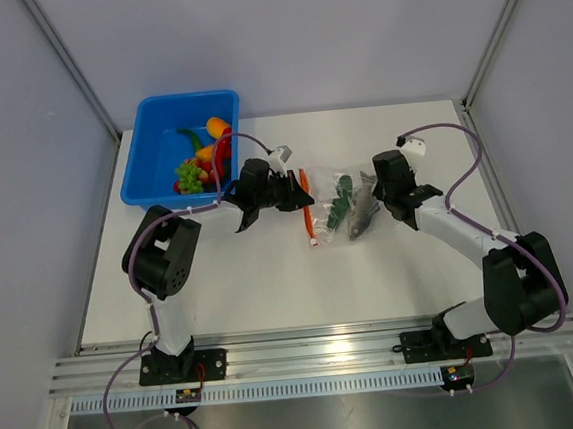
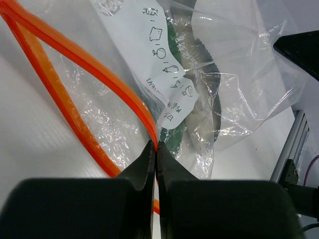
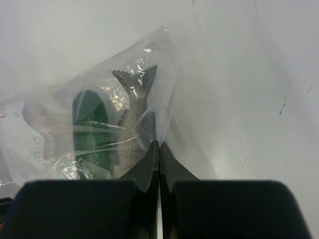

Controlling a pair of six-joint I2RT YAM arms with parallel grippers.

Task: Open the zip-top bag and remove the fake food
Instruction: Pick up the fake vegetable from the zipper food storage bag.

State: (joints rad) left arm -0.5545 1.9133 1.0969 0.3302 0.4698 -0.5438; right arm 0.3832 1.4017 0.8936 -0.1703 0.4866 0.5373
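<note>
Clear zip-top bag (image 1: pixel 338 202) lies pinched between left gripper (image 2: pixel 155 149) and right gripper (image 3: pixel 158 147).

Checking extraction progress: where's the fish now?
Top view, right of centre: fish inside the bag, right of the cucumber, next to the right gripper.

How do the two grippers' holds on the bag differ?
The left gripper pinches the zip-top bag at its orange zip strip; the right gripper pinches clear plastic at the opposite end, beside the grey fish. The left sits nearer the blue tub than the right. Both are shut on the bag.
</note>
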